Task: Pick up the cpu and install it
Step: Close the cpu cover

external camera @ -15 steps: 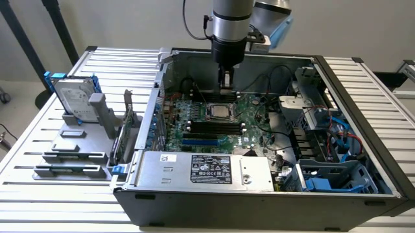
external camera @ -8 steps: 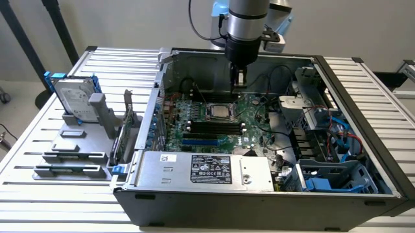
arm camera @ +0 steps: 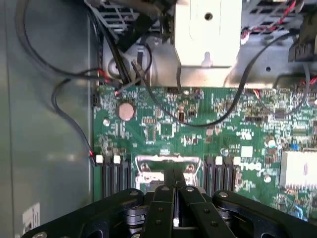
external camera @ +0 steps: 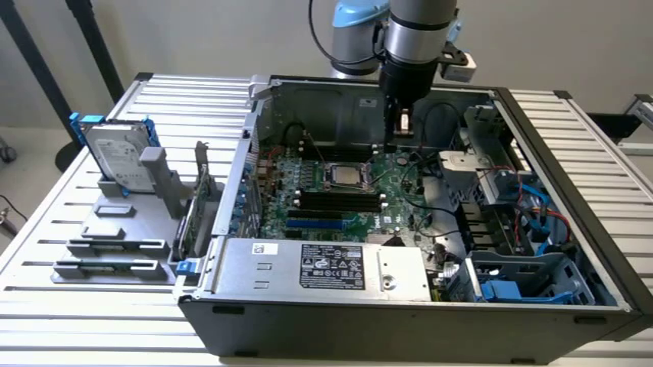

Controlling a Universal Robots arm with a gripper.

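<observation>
Wrist view: our claw closed tight, nothing we can see gripped, tips beside socket.
Exterior view: cpu lies in socket, claw just beside.

Count: 1 arm, 1 gripper. 1 open case holding 1 motherboard, 1 cpu, 1 power supply. Outside: 1 hard drive with 2 blue brackets, 1 grey stand. On the board: 1 coin cell, 8 white slot latches. Can't count the slots themselves.
</observation>
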